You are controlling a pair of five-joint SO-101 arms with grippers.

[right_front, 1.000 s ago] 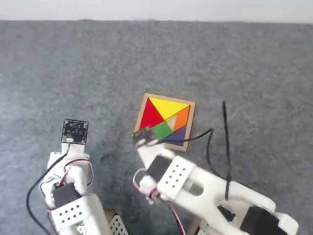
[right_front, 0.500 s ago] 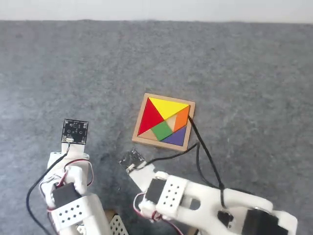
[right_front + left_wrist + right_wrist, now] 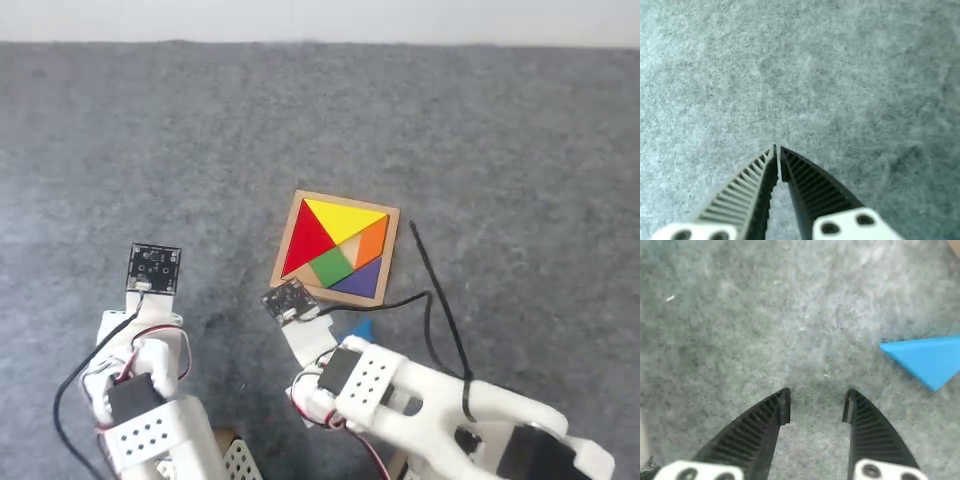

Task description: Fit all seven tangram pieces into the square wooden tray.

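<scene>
The square wooden tray (image 3: 291, 217) lies mid-table with red (image 3: 307, 241), yellow (image 3: 345, 218), orange (image 3: 372, 242), green (image 3: 332, 266) and purple (image 3: 361, 278) pieces fitted in it; bare wood shows at its centre and near-left corner. A blue triangle (image 3: 359, 328) lies on the carpet just in front of the tray, partly hidden by the right arm (image 3: 370, 385). My right gripper (image 3: 817, 407) is open above bare carpet, the blue triangle (image 3: 927, 360) off to one side of its fingers. My left gripper (image 3: 778, 151) is shut and empty over carpet.
Grey carpet covers the table. The left arm (image 3: 145, 340) rests at the near left, well away from the tray. A black cable (image 3: 435, 290) loops from the right arm beside the tray's right side.
The right arm came down to the carpet near the tray's near edge. The blue triangle now shows on the carpet beside it. The left arm kept still.
</scene>
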